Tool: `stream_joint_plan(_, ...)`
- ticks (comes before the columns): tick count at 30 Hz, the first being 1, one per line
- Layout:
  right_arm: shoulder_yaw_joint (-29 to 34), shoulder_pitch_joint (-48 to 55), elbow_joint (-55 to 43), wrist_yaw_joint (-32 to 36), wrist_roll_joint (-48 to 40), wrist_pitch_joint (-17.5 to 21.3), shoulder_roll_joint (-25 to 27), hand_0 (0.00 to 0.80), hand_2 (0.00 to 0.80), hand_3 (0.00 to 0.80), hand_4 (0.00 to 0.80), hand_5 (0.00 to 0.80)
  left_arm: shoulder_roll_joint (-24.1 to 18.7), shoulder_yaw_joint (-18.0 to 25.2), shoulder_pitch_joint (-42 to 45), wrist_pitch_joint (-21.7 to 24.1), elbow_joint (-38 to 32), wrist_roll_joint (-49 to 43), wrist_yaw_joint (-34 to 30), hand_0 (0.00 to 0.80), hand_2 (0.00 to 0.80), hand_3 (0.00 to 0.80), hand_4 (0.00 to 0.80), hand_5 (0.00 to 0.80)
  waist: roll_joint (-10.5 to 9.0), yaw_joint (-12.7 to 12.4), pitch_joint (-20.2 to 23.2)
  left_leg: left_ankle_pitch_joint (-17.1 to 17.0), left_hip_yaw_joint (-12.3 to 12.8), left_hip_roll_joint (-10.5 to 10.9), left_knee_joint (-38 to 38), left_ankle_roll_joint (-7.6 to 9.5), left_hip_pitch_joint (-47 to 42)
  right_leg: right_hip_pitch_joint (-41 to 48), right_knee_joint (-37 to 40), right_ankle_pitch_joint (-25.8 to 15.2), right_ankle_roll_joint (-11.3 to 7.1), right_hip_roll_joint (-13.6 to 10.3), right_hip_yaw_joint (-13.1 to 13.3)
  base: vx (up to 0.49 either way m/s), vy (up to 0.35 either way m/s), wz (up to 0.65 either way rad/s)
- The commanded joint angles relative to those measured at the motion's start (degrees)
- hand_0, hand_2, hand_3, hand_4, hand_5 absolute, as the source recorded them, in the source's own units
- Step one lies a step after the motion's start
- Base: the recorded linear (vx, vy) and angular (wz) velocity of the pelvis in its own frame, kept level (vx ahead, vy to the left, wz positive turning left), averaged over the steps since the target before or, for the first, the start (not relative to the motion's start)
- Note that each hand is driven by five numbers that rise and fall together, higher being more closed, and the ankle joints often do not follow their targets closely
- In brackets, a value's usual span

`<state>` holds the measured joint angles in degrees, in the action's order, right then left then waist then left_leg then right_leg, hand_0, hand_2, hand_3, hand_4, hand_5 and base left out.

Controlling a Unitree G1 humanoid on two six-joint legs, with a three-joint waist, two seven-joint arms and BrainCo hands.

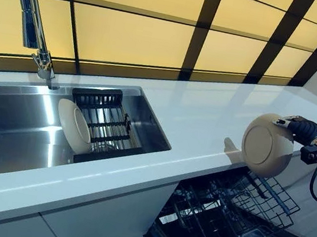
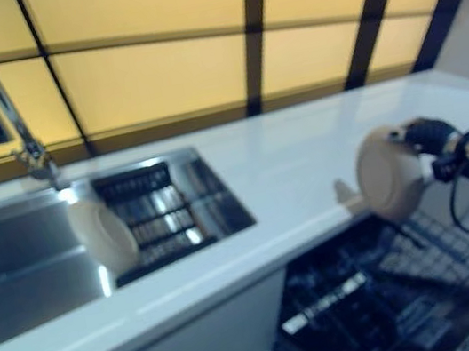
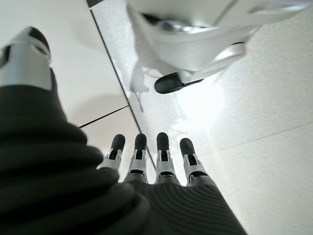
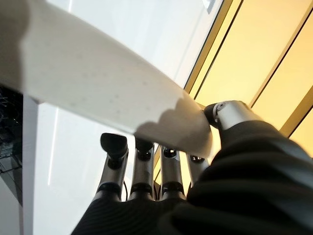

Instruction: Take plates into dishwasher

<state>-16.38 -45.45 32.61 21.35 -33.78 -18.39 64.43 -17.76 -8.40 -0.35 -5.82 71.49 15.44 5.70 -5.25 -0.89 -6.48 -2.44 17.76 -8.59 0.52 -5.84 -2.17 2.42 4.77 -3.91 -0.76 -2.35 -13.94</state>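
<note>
Big white table (image 1: 205, 122) across the view, steel sink (image 1: 8, 126) set into it on the left, and below the table's front edge the dishwasher (image 1: 232, 225) stands open with its wire rack (image 1: 252, 207) pulled out. That rack is the target.

Here's the carried plate (image 1: 266, 145), beige, held almost on edge just past the table's front edge and above the rack's far side. The right hand (image 1: 303, 129) has it by the rim: the right wrist view shows the thumb on one face and the fingers (image 4: 139, 161) on the other, pinching it.

To do this well, I'd say keep the plate upright, line its edge with a gap between the tines, and lower it straight so it doesn't knock the wires. Release only once it sits between them.

A second plate (image 1: 74, 126) leans in the sink against a black drying rack (image 1: 101, 119), waiting its turn.

The left hand (image 3: 146, 164) hangs idle, its fingers straight and holding nothing, seen only in its own wrist view.
</note>
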Motion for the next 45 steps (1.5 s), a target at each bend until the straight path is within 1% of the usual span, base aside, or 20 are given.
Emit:
stream_joint_plan(1, -1.9, -5.6, 1.0, 0.4, -0.8, 2.4, 4.1, 0.800, 0.800, 0.800, 0.800, 0.800, 0.0, -0.3, -2.1, 0.0, 1.8, 1.5, -0.2, 0.000, 0.000, 0.000, 0.000, 0.000, -4.80, 0.1, 0.6, -1.0, -7.1, 2.8, 9.9, 0.68, 5.6, 2.8, -1.5, 0.2, -1.38, -2.4, 2.5, -0.040, 0.095, -0.06)
stream_joint_plan(2, -2.0, -5.7, 1.4, 0.8, -0.8, 2.8, 3.9, 0.800, 0.800, 0.800, 0.800, 0.800, 0.2, -0.3, -2.2, -0.1, 1.8, 1.9, 0.1, 0.000, 0.000, 0.000, 0.000, 0.000, -4.40, 0.5, 0.9, 0.1, -8.6, 3.1, 6.8, 1.06, 3.4, 2.3, -2.0, 0.2, -1.81, -2.6, 2.9, -0.005, 0.143, -0.22)
stream_joint_plan(3, -1.6, -5.3, 1.8, 1.2, -0.5, 3.2, 3.7, 0.800, 0.800, 0.800, 0.800, 0.800, 0.3, -0.4, -2.5, -0.4, 1.8, 2.5, 0.2, 0.000, 0.000, 0.000, 0.000, 0.000, -3.62, 1.0, 1.2, 0.2, -9.8, 3.3, 2.6, 1.18, 0.7, 1.8, -2.5, 0.3, -2.22, -2.5, 3.4, 0.010, 0.143, -0.28)
stream_joint_plan(4, -0.6, -4.0, 1.8, 0.7, -0.4, 3.4, 3.4, 0.800, 0.800, 0.800, 0.800, 0.800, 0.4, -0.4, -2.7, -0.6, 1.7, 2.1, 0.0, 0.000, 0.000, 0.000, 0.000, 0.000, -2.74, 1.7, 1.4, -0.2, -9.7, 3.1, -0.8, 1.08, -1.3, 1.3, -3.0, 0.5, -2.65, -2.4, 3.6, -0.002, 0.118, -0.22)
stream_joint_plan(5, 0.4, -2.9, 1.4, 0.3, -0.1, 3.3, 3.3, 0.800, 0.800, 0.800, 0.800, 0.800, 0.3, -0.5, -2.8, -0.6, 1.6, 1.7, -0.1, 0.000, 0.000, 0.000, 0.000, 0.000, -2.41, 1.9, 1.4, -0.5, -9.4, 3.1, -2.0, 1.04, -1.9, 1.1, -3.3, 0.5, -2.84, -2.5, 3.5, -0.021, 0.084, -0.03)
stream_joint_plan(6, 2.0, -1.1, 0.3, -0.7, 1.0, 2.6, 2.7, 0.800, 0.800, 0.800, 0.800, 0.800, 0.3, -1.0, -3.1, -0.5, 1.5, 1.6, -0.1, 0.000, 0.000, 0.000, 0.000, 0.000, -2.01, 2.2, 1.5, -0.6, -10.0, 3.4, -3.4, 1.22, -2.5, 0.7, -3.6, 0.4, -3.09, -2.6, 3.7, -0.020, 0.040, 0.08)
stream_joint_plan(9, 4.5, 2.2, -0.4, -1.1, 2.0, 2.3, 2.7, 0.800, 0.800, 0.800, 0.800, 0.800, -0.2, -1.4, -3.2, 0.0, 2.0, 1.1, 0.0, 0.000, 0.000, 0.000, 0.000, 0.000, -1.74, 2.7, 1.9, -0.5, -9.9, 4.0, -5.1, 1.47, -3.0, 0.5, -3.3, -0.1, -3.74, -3.1, 3.2, -0.015, 0.018, 0.05)
stream_joint_plan(12, 5.2, 3.4, -0.3, -0.3, 2.1, 1.8, 3.5, 0.800, 0.800, 0.800, 0.800, 0.800, -1.1, -0.9, -2.6, 0.5, 2.7, 0.4, -0.5, 0.000, 0.000, 0.000, 0.000, 0.000, -1.67, 3.2, 2.4, 0.1, -9.9, 4.6, -5.5, 1.85, -3.2, 0.4, -2.8, -0.5, -4.12, -3.3, 3.4, 0.000, 0.007, 0.01)
stream_joint_plan(16, 4.9, 3.1, 1.4, 1.8, 2.3, 1.6, 4.7, 0.800, 0.800, 0.800, 0.800, 0.800, -1.4, -0.8, -2.2, 0.9, 2.7, 0.3, -0.8, 0.000, 0.000, 0.000, 0.000, 0.000, -1.66, 3.5, 3.1, 0.4, -9.1, 4.6, -5.5, 2.07, -3.6, 1.0, -1.9, -0.7, -4.11, -3.3, 3.8, 0.000, 0.000, 0.00)
stream_joint_plan(26, 6.0, 6.0, 1.3, 5.6, 4.6, 1.5, 4.4, 0.800, 0.800, 0.800, 0.800, 0.800, -0.9, -1.2, -2.0, 0.9, 2.3, -0.4, -1.4, 0.000, 0.000, 0.000, 0.000, 0.000, -2.07, 3.8, 3.7, 0.5, -8.1, 4.3, -5.5, 2.11, -3.7, 1.7, -0.7, -1.1, -4.33, -3.1, 4.6, -0.012, -0.002, -0.04)
stream_joint_plan(33, 4.7, 7.0, 1.4, 9.6, 9.1, 1.5, 4.7, 0.800, 0.800, 0.800, 0.800, 0.800, -1.0, -0.7, -1.4, 0.8, 2.1, -0.8, -1.2, 0.000, 0.000, 0.000, 0.000, 0.000, -2.33, 3.5, 3.8, 0.1, -7.9, 4.2, -5.5, 1.93, -3.5, 1.9, -0.3, -1.2, -4.46, -2.9, 4.8, -0.017, -0.007, -0.07)
stream_joint_plan(37, 3.8, 7.0, 1.1, 12.1, 12.0, 0.8, 4.9, 0.800, 0.800, 0.800, 0.800, 0.800, -1.2, -0.2, -1.4, 0.7, 2.1, -0.9, -1.2, 0.000, 0.000, 0.000, 0.000, 0.000, -2.38, 3.4, 3.9, 0.0, -7.9, 4.2, -5.5, 1.89, -3.4, 2.0, -0.2, -1.2, -4.49, -2.9, 4.8, -0.013, -0.005, -0.03)
stream_joint_plan(45, 2.6, 9.9, 0.8, 16.5, 17.6, 3.1, 3.9, 0.800, 0.800, 0.800, 0.800, 0.800, -1.5, 0.5, -1.3, 0.7, 1.6, -1.7, -1.6, 0.000, 0.000, 0.000, 0.000, 0.000, -2.34, 3.3, 3.7, -0.2, -7.8, 4.0, -5.5, 1.86, -3.5, 2.2, -0.2, -1.2, -4.50, -2.9, 4.7, 0.000, 0.000, 0.00)
